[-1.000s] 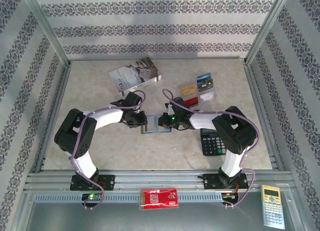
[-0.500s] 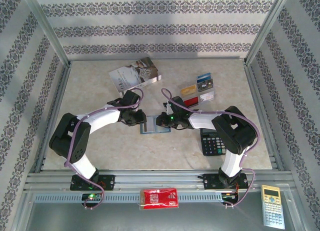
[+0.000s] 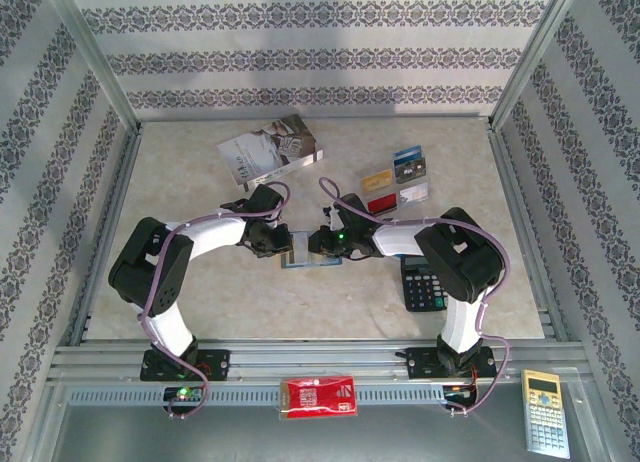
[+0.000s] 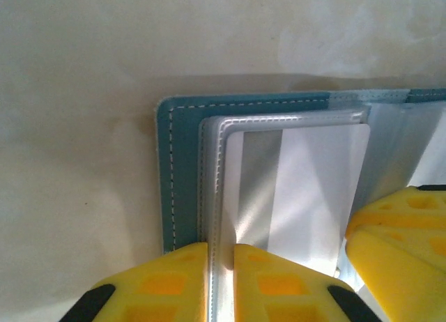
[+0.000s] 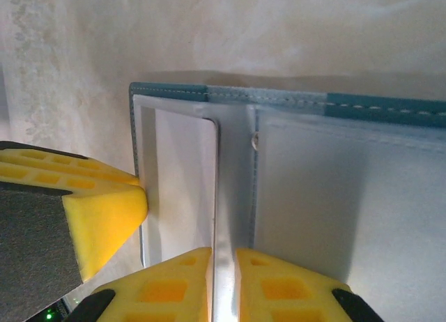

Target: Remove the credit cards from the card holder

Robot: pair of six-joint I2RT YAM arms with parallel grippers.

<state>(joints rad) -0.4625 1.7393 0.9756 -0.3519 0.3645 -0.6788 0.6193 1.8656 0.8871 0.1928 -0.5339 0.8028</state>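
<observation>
Here, left gripper and right gripper slightly open around sleeve edges of card holder — white card inside.

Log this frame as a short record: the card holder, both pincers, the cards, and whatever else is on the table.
card holder: open flat on the table between the two arms, clear sleeves exposed
left pincer: slightly open around the edge of a clear sleeve
right pincer: slightly open over a thin sleeve leaf from the opposite side
white card: grey stripe, inside the sleeve
loose cards: several on the table, beyond the right arm
other items: book at the back; black calculator under the right arm
</observation>
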